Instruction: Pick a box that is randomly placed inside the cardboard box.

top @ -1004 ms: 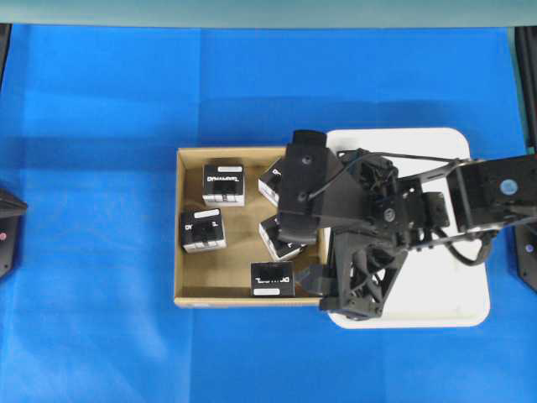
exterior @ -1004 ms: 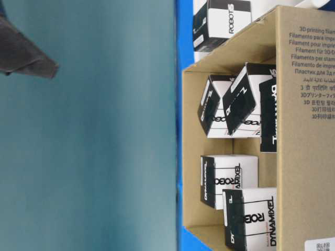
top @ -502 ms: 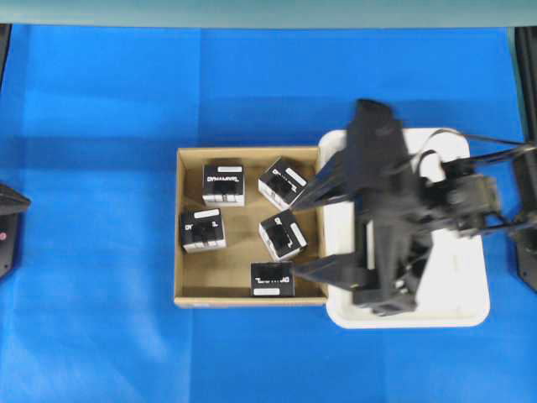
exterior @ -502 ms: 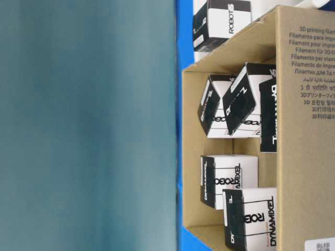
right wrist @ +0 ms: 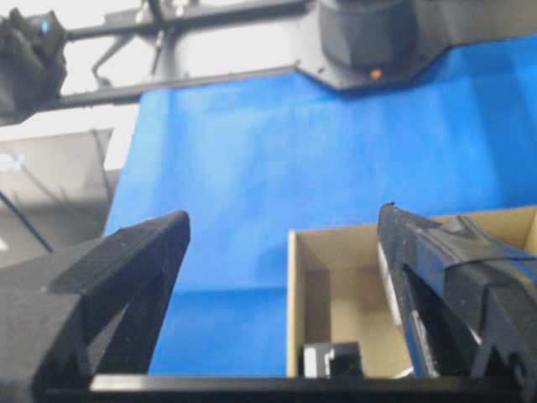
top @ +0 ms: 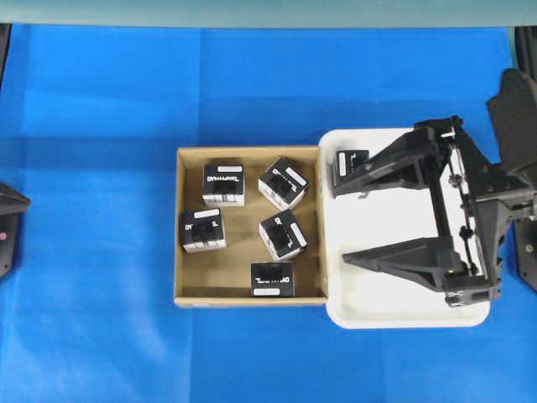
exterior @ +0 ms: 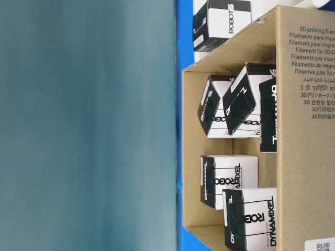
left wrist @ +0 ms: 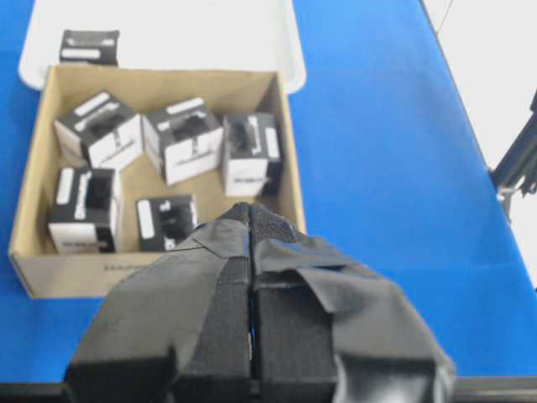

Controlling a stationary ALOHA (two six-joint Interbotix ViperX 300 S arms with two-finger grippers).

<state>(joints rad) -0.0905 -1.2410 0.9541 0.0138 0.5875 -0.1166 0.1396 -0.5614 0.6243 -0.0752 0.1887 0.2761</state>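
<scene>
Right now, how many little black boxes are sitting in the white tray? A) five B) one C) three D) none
B: a single black box sits in the white tray's far corner, beside the open right gripper, while the other five lie in the cardboard box.

Shallow square brown cardboard carton [top: 179, 227] with low walls, open top, flat on blue surface. Five small black cube boxes with white label strips inside: two along far wall [top: 223, 184] [top: 283, 182], one by left wall [top: 202, 230], one tilted near centre [top: 283, 234], one against near wall [top: 272, 279]. Sixth identical black box [top: 346, 163] outside carton, just beside its right wall.
</scene>
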